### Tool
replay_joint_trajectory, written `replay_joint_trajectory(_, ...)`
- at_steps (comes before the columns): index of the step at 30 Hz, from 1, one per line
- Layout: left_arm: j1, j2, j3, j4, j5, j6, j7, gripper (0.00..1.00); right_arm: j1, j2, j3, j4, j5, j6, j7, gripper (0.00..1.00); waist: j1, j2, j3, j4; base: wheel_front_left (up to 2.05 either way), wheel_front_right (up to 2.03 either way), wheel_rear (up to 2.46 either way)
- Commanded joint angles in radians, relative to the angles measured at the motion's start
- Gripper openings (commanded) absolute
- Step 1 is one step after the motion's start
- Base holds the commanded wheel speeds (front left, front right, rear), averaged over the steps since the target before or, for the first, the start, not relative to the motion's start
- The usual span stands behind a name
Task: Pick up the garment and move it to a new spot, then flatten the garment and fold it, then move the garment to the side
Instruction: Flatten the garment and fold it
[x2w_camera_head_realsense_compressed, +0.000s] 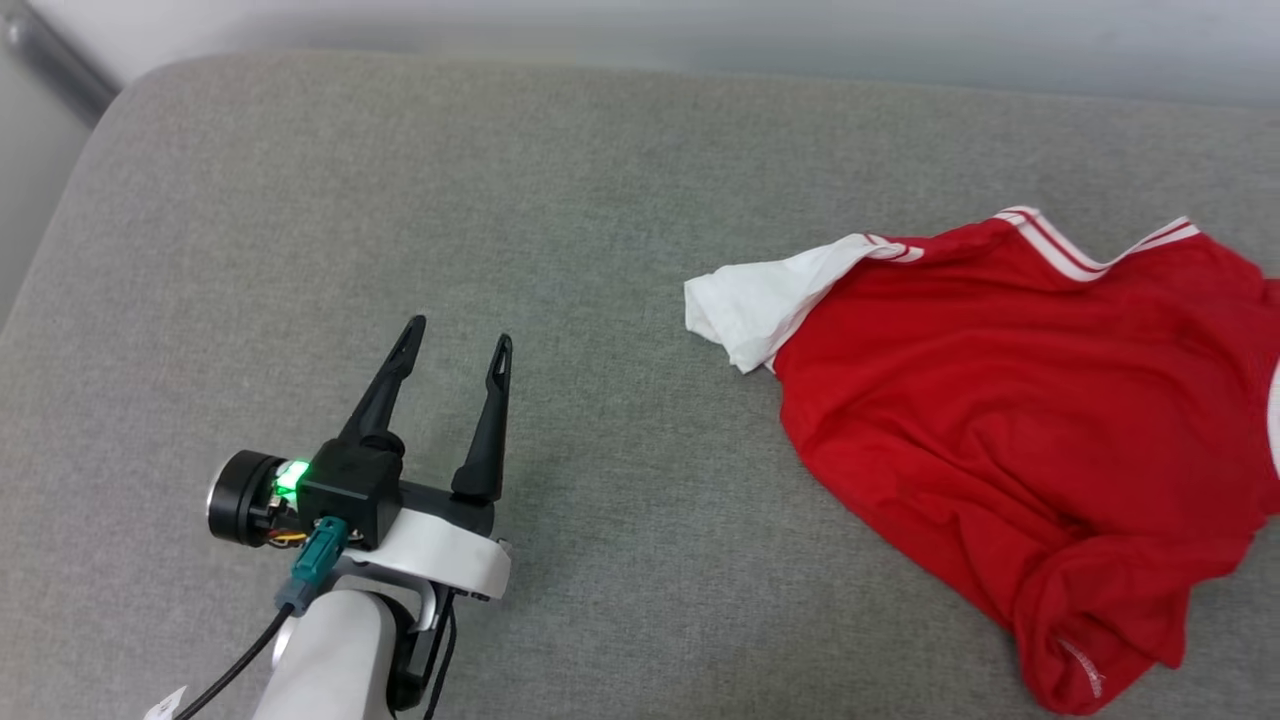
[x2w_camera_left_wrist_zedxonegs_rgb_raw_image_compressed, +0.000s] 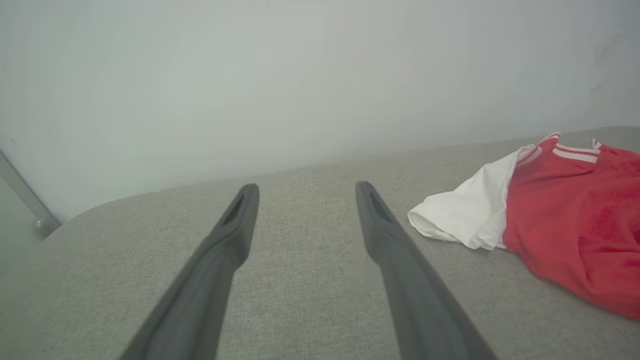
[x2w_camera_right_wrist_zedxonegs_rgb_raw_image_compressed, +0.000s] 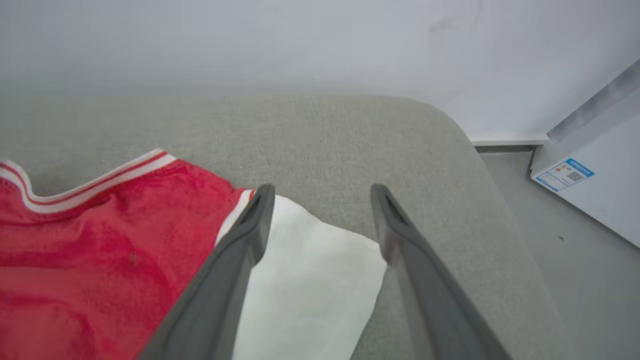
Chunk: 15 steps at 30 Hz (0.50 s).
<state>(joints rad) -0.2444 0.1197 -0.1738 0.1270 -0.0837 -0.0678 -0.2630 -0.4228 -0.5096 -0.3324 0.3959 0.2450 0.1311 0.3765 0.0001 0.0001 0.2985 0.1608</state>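
Garment lies rumpled toward grey cushion's right side, open room leftward; left gripper and right gripper both spread wide, empty.

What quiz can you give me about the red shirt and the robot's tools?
1. True or false: the left tool is gripping the red jersey T-shirt with white sleeves.
2. The right tool is open. What shows between its fingers? A) white sleeve; B) cup; C) shoe.
3. Fill in: the T-shirt lies on a ____ fabric cushion.
Key: 1 false; 2 A; 3 grey.
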Motion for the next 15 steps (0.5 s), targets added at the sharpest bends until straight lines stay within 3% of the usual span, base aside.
replay_joint_trajectory(1,0.0,0.007,0.006,-0.002,0.0,-0.003,-0.003,1.0,-0.016,0.003,0.021,-0.022,0.013,0.0,-0.043,1.0,-0.0001,-0.0001,-0.022,-0.017,0.0,0.0,0.0)
replay_joint_trajectory(6,0.022,0.006,0.012,-0.016,-0.01,-0.009,-0.003,1.0,0.007,0.036,0.099,-0.152,0.091,-0.001,-0.19,1.0,-0.0001,-0.0001,-0.076,-0.052,0.0,0.0,0.0)
replay_joint_trajectory(15,0.072,0.003,0.016,-0.04,-0.018,-0.019,-0.003,1.0,0.232,0.195,0.157,-0.468,0.176,0.0,-0.385,1.0,-0.0001,-0.0001,-0.148,-0.109,0.0,0.0,0.0)
